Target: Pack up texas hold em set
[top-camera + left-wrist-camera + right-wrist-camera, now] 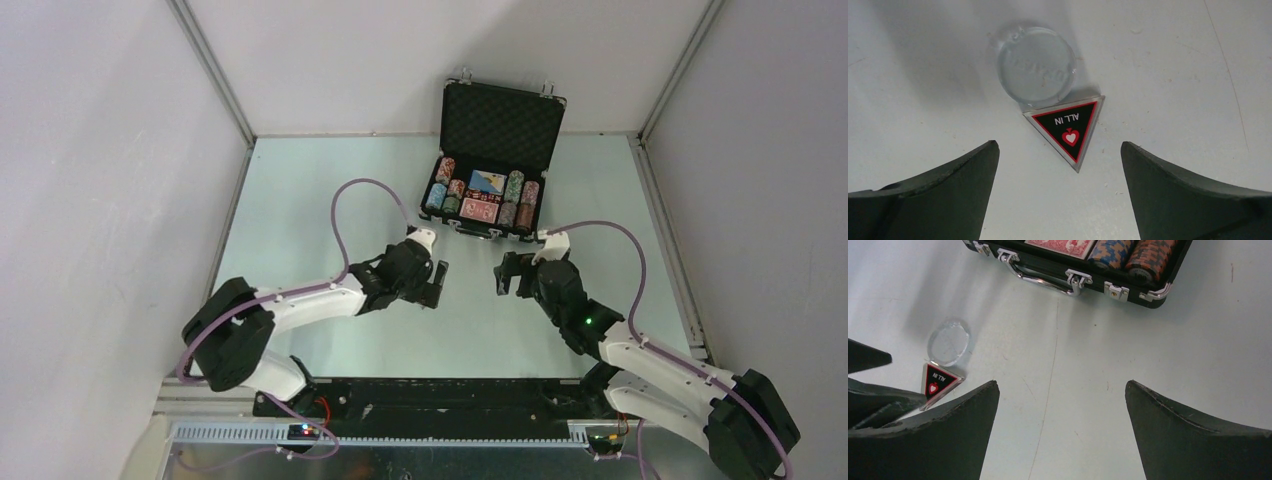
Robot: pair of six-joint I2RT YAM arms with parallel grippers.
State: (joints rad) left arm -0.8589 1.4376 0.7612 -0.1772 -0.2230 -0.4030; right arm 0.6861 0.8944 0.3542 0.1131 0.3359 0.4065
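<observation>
Two things are not packed yet: the clear round token [1035, 65] and the triangle token [1068, 130], touching, just ahead of my left gripper [1058, 145]. It and my right gripper [1062, 385] are wide and empty, ready to grab. The open case [502, 125] sits farther ahead.

Right gripper [1060, 432] jaws wide over table [1083, 370]. Case [1093, 282] front edge at top, handle [1040, 280] toward camera. Clear round token [948, 342] touching triangular ALL IN token [938, 381], far left, apart from case.

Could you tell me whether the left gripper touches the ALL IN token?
Apart: left wrist view shows bare table between the ALL IN token and left gripper fingers.
</observation>
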